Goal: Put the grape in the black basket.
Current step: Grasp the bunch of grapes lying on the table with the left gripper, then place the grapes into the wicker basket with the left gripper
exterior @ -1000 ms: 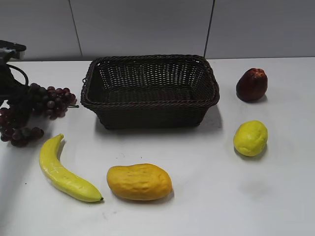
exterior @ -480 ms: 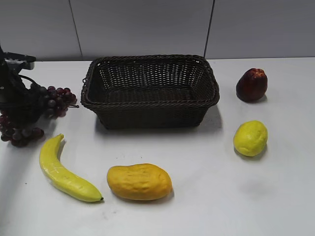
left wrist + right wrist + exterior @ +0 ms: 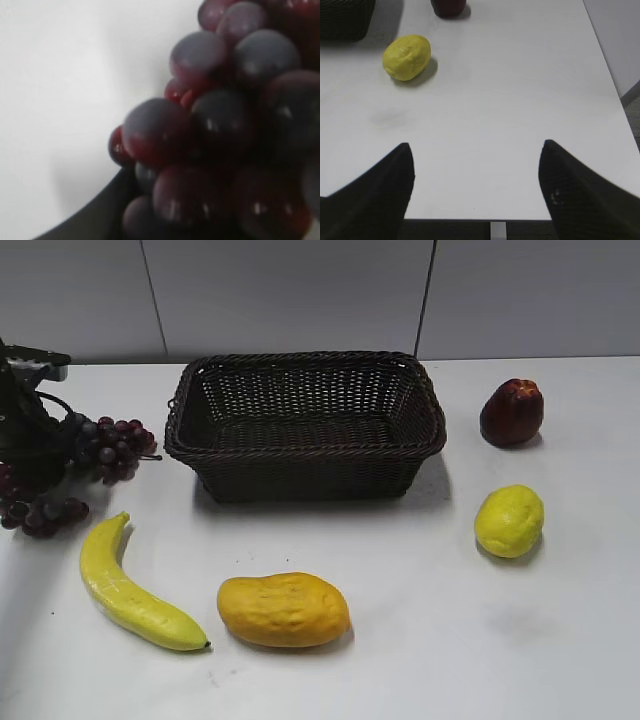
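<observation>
Now, from the front, the left arm has moved in over the grape at nine o'clock of the black basket, so lifting comes next; its wrist view shows grapes and white table, grip unclear; the right gripper gapes wide, empty.

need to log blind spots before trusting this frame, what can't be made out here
- Left gripper, exterior view: cut off by the left edge, fingers buried in the bunch of dark purple-red grapes; grip unreadable.
- Left wrist view: blurred grapes fill its right and lower part, hiding the fingertips.
- Dark woven wicker basket, right wrist view: only a corner shows.
</observation>
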